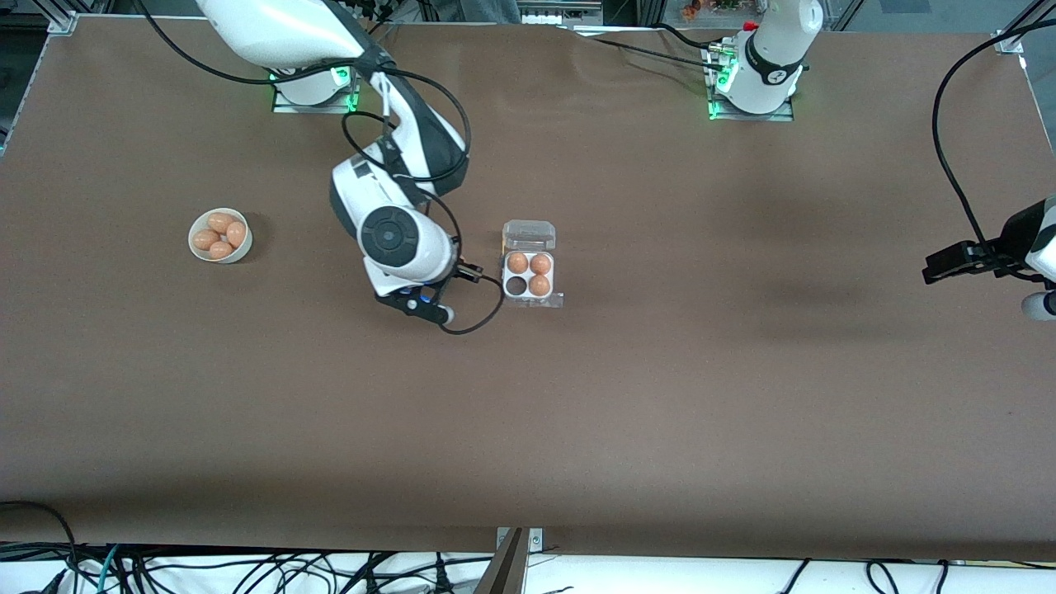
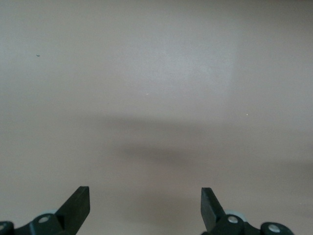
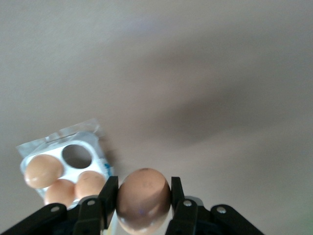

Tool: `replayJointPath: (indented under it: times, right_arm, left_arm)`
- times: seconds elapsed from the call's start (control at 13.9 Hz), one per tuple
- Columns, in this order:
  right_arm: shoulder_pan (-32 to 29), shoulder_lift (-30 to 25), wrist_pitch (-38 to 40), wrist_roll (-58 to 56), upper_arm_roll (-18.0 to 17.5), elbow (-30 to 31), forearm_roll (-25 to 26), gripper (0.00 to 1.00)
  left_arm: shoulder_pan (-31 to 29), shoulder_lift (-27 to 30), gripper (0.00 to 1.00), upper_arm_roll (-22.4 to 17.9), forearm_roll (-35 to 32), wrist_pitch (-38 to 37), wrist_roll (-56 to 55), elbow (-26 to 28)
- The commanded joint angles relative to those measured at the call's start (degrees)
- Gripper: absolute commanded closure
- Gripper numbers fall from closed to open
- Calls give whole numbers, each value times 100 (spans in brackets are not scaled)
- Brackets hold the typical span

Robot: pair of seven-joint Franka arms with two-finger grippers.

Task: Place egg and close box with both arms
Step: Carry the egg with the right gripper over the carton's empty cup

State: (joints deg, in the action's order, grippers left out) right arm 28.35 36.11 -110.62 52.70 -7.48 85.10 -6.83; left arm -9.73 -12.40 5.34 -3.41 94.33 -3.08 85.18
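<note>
Right gripper (image 3: pixel 143 203) clamped on egg (image 3: pixel 143 199) beside open box (image 1: pixel 529 275), fingertips hidden in front view, one cell empty, left gripper (image 2: pixel 145 205) spread, waiting over bare table (image 1: pixel 742 371).

The box (image 1: pixel 529 268) lies mid-table, lid open, three eggs in its cells and one cell empty. The right gripper (image 1: pixel 472 273) hovers just beside it. A bowl (image 1: pixel 219 236) of eggs sits toward the right arm's end. The left gripper (image 1: pixel 949 262) waits over the left arm's end
</note>
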Motion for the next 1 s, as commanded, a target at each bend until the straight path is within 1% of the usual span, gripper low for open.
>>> replayJointPath:
  times: [0.0, 0.29, 0.57, 0.93]
  right_arm:
    - [223, 378, -222, 205, 28, -441, -240, 70]
    - [381, 590, -355, 196, 28, -600, -258, 70]
    - [531, 898, -750, 188, 28, -872, -504, 70]
    - [627, 1082, -935, 170, 28, -881, -504, 70]
  left_arm:
    - [-2, 10, 0, 11, 25, -116, 26, -98]
    - [15, 10, 0, 19, 25, -116, -9, -98]
    - [15, 10, 0, 19, 25, -116, -9, -98]
    - [24, 10, 0, 19, 25, -116, 0, -98]
